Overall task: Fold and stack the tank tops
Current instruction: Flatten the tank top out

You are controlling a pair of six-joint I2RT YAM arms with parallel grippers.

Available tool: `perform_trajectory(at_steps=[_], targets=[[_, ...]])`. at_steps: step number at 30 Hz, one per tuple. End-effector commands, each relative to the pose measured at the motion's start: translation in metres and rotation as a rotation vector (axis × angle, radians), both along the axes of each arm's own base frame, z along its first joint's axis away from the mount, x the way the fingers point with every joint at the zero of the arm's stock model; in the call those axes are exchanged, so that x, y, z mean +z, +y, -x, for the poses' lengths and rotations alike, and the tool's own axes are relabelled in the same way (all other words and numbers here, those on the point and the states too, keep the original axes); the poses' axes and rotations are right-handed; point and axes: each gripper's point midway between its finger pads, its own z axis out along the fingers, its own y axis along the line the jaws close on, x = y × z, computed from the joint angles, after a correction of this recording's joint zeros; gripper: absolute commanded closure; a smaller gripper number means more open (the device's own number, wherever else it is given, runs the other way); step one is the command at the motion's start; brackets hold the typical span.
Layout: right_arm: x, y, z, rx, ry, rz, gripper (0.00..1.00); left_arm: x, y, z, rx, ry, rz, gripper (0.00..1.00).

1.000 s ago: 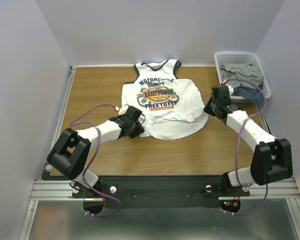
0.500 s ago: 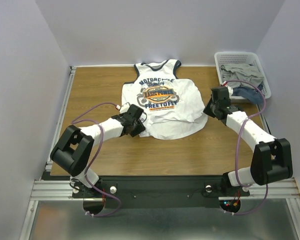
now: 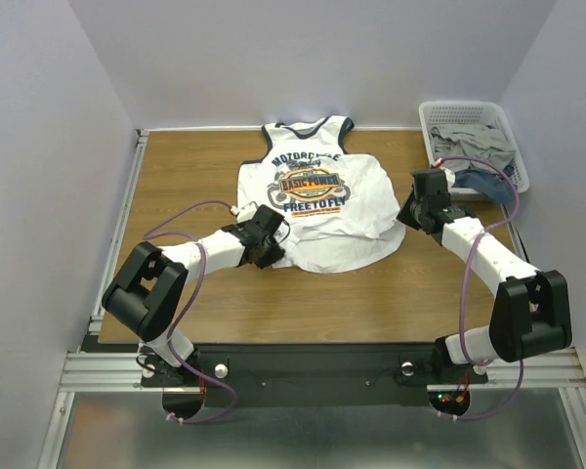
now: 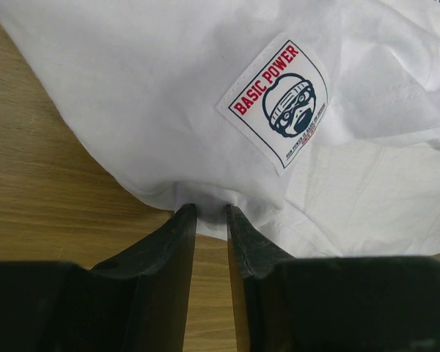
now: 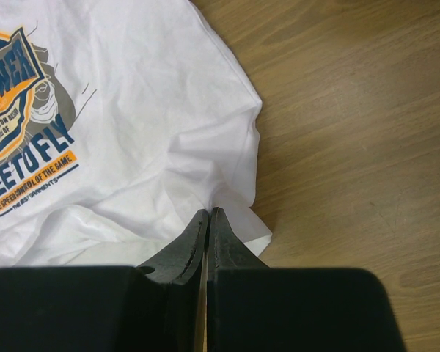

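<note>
A white tank top (image 3: 317,210) with navy trim and a "MOTORCYCLE" print lies flat on the wooden table, neck toward the back wall. My left gripper (image 3: 272,250) is at its lower left hem. In the left wrist view its jaws (image 4: 211,209) stand narrowly apart, with the tips straddling the puckered hem of the tank top (image 4: 169,95) below a "BASIC POWER" patch (image 4: 279,103). My right gripper (image 3: 410,217) is at the lower right corner. There its jaws (image 5: 207,211) are pressed together on a fold of the tank top (image 5: 147,147), and the cloth gathers toward the tips.
A white basket (image 3: 472,107) stands at the back right corner and holds grey cloth (image 3: 474,139) and blue cloth (image 3: 488,182). Bare wood (image 3: 186,176) lies left of the shirt and in front of it. Walls enclose the table on three sides.
My left arm has slid a little to the right toward the hem, and its jaws have narrowed. The right arm and the shirt have not moved.
</note>
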Motion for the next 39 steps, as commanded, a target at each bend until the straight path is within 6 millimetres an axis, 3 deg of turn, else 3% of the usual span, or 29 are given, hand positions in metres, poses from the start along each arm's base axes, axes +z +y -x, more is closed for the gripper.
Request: perform_trajectory(at_steps=[1, 6, 8, 10, 14, 20, 21, 25, 30, 39], targets=[[0.012, -0.001, -0.006, -0.009, -0.063, -0.018, 1.00, 0.009, 0.000, -0.008, -0.001, -0.034, -0.021, 0.68], [0.012, 0.000, -0.006, -0.008, -0.064, -0.023, 1.00, 0.003, 0.002, -0.007, -0.007, -0.026, -0.039, 0.69], [0.013, 0.000, -0.007, -0.010, -0.066, -0.022, 1.00, 0.001, 0.003, -0.006, -0.008, -0.021, -0.047, 0.66], [0.014, 0.000, -0.006, -0.008, -0.067, -0.023, 1.00, -0.001, 0.003, -0.007, -0.011, -0.021, -0.050, 0.57], [0.013, 0.000, -0.006, -0.011, -0.066, -0.023, 1.00, -0.006, 0.004, -0.006, -0.015, -0.012, -0.061, 0.57], [0.015, -0.001, -0.006, -0.014, -0.071, -0.022, 0.99, -0.008, 0.004, -0.003, -0.025, -0.003, -0.060, 0.77], [0.015, -0.001, -0.006, -0.012, -0.071, -0.021, 0.99, -0.005, 0.004, -0.004, -0.024, -0.012, -0.054, 0.85], [0.016, -0.001, -0.008, -0.013, -0.073, -0.020, 1.00, 0.008, 0.006, -0.006, -0.024, -0.032, -0.056, 0.92], [0.017, -0.010, -0.010, -0.041, -0.077, 0.016, 1.00, 0.033, 0.012, -0.007, -0.029, -0.072, -0.038, 0.99], [0.008, -0.028, -0.011, -0.091, -0.056, 0.030, 1.00, 0.058, 0.045, -0.003, -0.012, -0.109, 0.003, 1.00]])
